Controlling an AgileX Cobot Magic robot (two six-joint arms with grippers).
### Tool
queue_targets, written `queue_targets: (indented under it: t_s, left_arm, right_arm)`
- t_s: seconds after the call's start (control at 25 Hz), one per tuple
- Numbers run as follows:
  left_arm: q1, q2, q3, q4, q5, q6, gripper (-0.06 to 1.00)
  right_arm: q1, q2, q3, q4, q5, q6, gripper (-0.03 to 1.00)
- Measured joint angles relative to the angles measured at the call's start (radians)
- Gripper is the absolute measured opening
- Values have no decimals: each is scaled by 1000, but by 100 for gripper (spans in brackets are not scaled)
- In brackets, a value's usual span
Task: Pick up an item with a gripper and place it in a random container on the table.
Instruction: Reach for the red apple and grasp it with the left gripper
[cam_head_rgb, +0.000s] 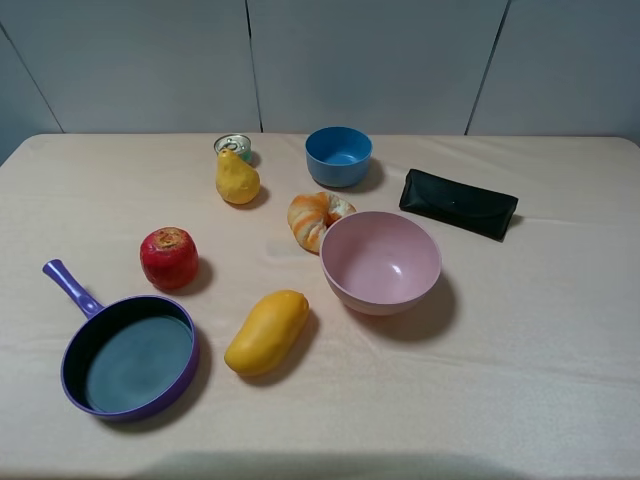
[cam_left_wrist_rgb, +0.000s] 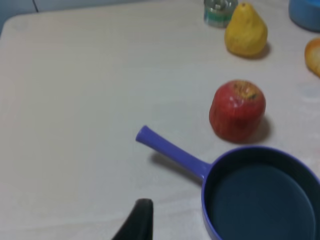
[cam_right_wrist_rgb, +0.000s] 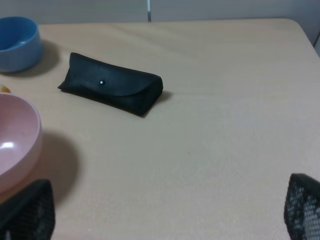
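The red apple (cam_head_rgb: 168, 257) stands on the beige table (cam_head_rgb: 520, 380) at the left, just behind the purple-rimmed frying pan (cam_head_rgb: 130, 357). No arm shows in the exterior high view. In the left wrist view the apple (cam_left_wrist_rgb: 237, 111) sits beside the pan (cam_left_wrist_rgb: 260, 200), whose handle (cam_left_wrist_rgb: 170, 151) points away from it. Of my left gripper only one black fingertip (cam_left_wrist_rgb: 141, 220) shows, apart from the pan. My right gripper (cam_right_wrist_rgb: 165, 200) is open and empty over bare cloth, near the pink bowl (cam_right_wrist_rgb: 15, 140).
A yellow mango (cam_head_rgb: 266, 331) lies right of the pan. A pink bowl (cam_head_rgb: 380, 262), a striped bread roll (cam_head_rgb: 316, 218), a yellow pear (cam_head_rgb: 236, 178), a small tin (cam_head_rgb: 232, 146), a blue bowl (cam_head_rgb: 338, 155) and a black case (cam_head_rgb: 458, 203) stand further back.
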Motion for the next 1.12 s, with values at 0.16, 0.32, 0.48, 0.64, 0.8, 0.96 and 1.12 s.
queue_targets:
  t_s: [0.16, 0.32, 0.48, 0.64, 0.8, 0.96, 1.12]
  left_arm:
    - [0, 83, -46, 0, -1, -2, 96]
    - [0, 218, -93, 0, -3, -2, 96]
    - [0, 363, -153, 0, -4, 17, 96]
    - [0, 500, -227, -4, -4, 52, 96]
    - [0, 632, -295, -5, 0, 91, 96]
    - [0, 752, -342, -7, 1, 122, 96]
    - [0, 874, -358, -26, -4, 162, 96]
  right_arm:
    - [0, 0, 0, 0, 0, 0, 69]
    - [0, 0, 0, 0, 0, 0, 69]
    - [0, 0, 0, 0, 0, 0, 69]
    - [0, 0, 0, 0, 0, 0, 69]
    - [0, 0, 0, 0, 0, 0, 69]
    - [0, 0, 0, 0, 0, 0, 69]
    - [0, 0, 0, 0, 0, 0, 69]
